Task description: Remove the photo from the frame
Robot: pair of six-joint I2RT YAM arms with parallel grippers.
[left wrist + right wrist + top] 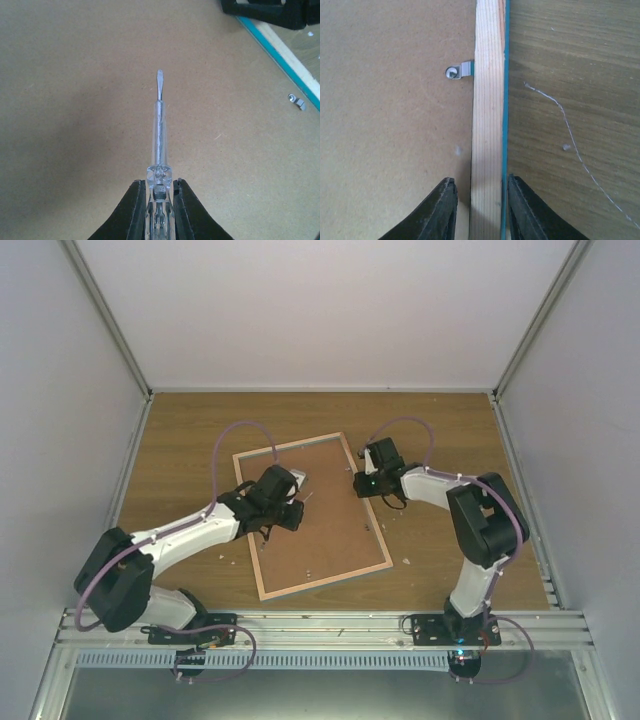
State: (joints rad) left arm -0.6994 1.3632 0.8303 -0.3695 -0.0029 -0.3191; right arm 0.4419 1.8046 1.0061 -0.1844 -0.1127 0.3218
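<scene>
Freeing panel (step): frame (315, 520) lies face down on table (180, 440); judged early, clips to undo, panel not yet lifted.
Photo: not in view; judged to be under panel (385, 125), inside the frame.
Left gripper (159, 185): clamped tight on screwdriver (160, 130); tip over bare panel.
Right gripper (480, 180): jaws partly spread, straddling rail (487, 100); gap on the panel side, nothing held.
Next move: blade tip must reach clip (460, 71) and turn or pry it off the panel; calls for fine aim and a steadied rail.
Materials: panel matte brown fibreboard; rail pale grained wood, turquoise outer edge; clip small bright metal tab, round end; screwdriver clear plastic handle, thin flat blade.
</scene>
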